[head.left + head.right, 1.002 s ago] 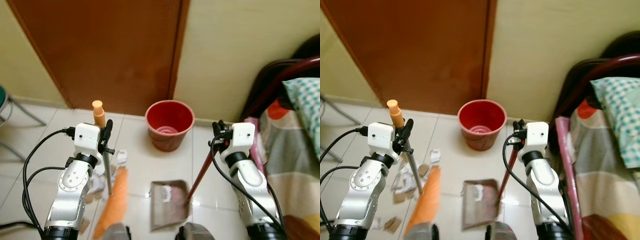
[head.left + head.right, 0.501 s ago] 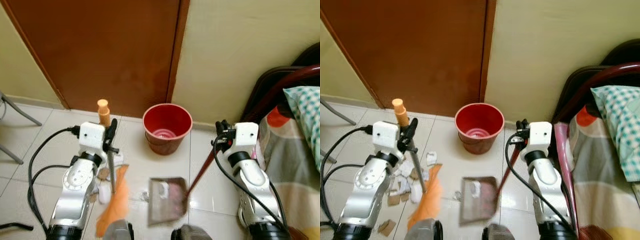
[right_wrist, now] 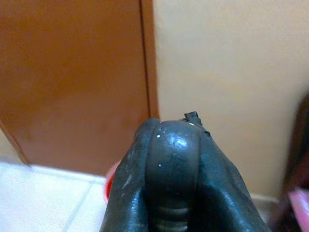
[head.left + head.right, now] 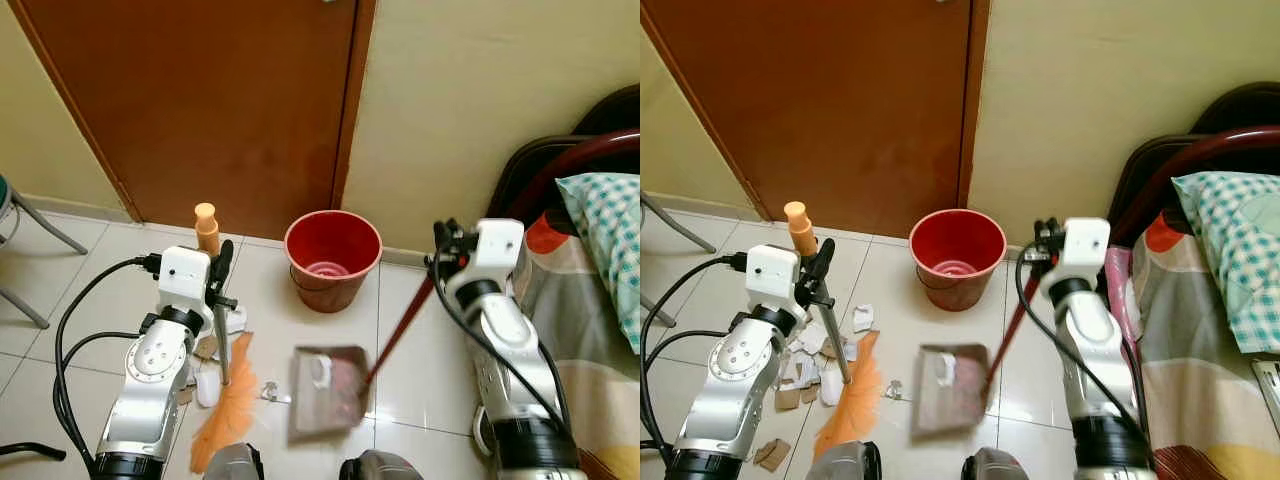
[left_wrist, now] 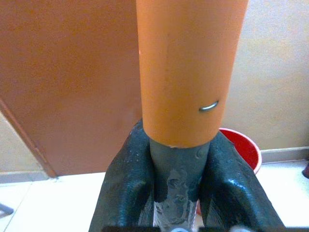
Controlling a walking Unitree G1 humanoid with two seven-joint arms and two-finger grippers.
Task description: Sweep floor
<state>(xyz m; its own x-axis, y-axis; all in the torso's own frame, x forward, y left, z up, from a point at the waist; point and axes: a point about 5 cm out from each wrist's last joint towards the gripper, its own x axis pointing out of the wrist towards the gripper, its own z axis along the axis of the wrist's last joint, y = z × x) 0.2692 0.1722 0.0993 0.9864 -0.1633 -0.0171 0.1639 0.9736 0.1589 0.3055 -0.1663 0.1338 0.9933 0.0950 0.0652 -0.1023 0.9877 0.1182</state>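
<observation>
Floor [image 4: 420, 340]: pale glossy tiles across the lower half of the frame; likely slick, so light scraps should slide ahead of bristles.
Bucket [image 4: 332, 259]: red, open-topped, at frame centre against the wall by the brown door [image 4: 220, 100].
Dustpan [image 4: 327, 388]: lower centre, tilted, one white scrap lying in it; its long red handle slants up to the right gripper [image 4: 446, 250], whose jaws are clamped on the handle's top end. Judged light but long-levered, so a hold at the very top gives little control of the pan's angle.
Broom [image 4: 225, 415]: orange bristles at lower left of centre, soft and splayed; stiff grey shaft with an orange grip on top. The left gripper [image 4: 217, 283] has its jaws closed on the shaft just under that grip, a sound hold for short strokes.
Paper scraps [image 4: 805, 365]: white and brown bits, lower left beside the bristles; featherweight, prone to scatter if swept hard.
</observation>
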